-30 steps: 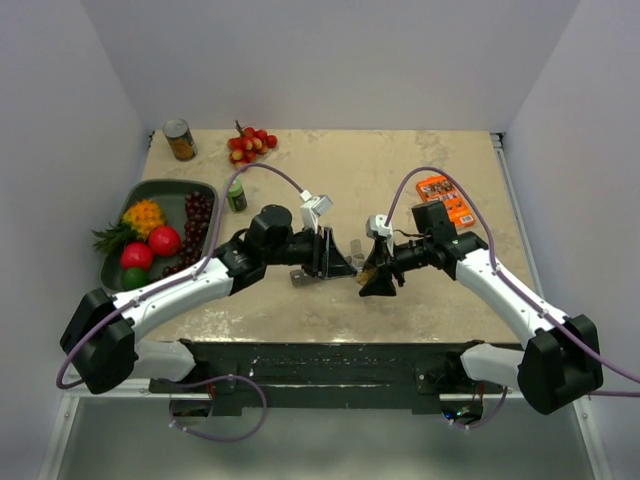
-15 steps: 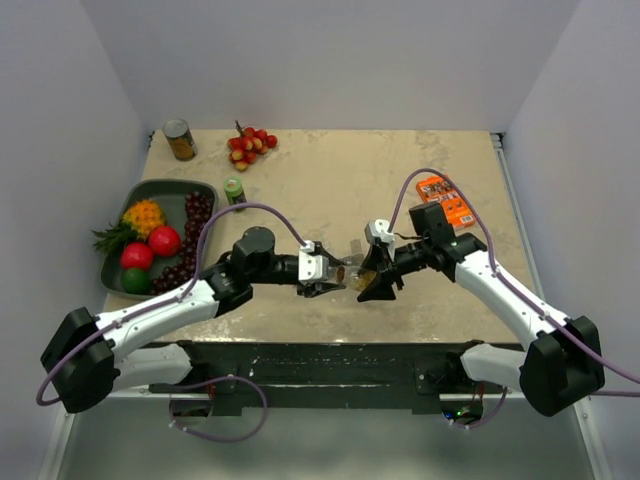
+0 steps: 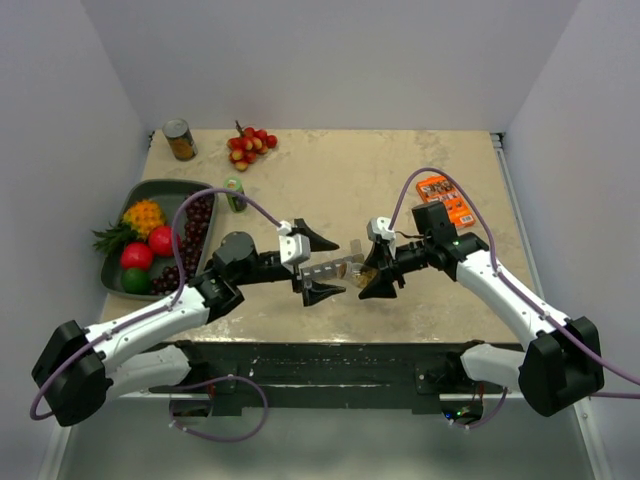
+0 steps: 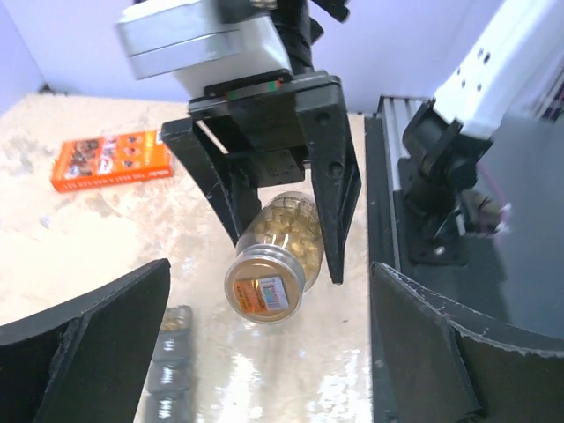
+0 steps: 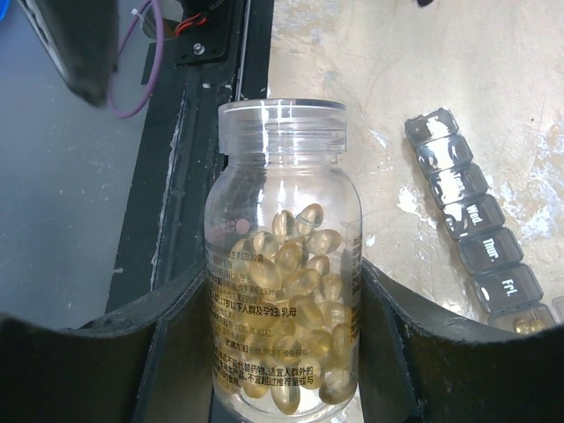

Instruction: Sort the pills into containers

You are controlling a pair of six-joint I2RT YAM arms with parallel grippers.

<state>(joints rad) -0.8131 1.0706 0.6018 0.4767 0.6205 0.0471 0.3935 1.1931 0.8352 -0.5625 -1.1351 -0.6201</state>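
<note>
1. The right gripper (image 3: 377, 272), jaws partly spread, pinches a clear bottle (image 4: 275, 256) by its sides. The bottle is held roughly level above the table (image 3: 400, 160), its gold-coloured end pointing to 9 o'clock in the top view.
2. The pills (image 5: 295, 326), yellowish capsules, fill the bottle's lower half.
3. The left gripper (image 3: 320, 266), at 9 o'clock of the right one, stands spread wide and faces the bottle's end, gripping nothing.
4. The containers (image 5: 476, 238), a dark-grey strip of lidded compartments, lie flat on the table at 3 o'clock of the bottle in the right wrist view. Three lids read Wed, Thur and Fri.
5. Farther out in the top view, an orange packet (image 3: 445, 200) lies at 1 o'clock and a fruit tray (image 3: 160, 190) at 9 o'clock.
</note>
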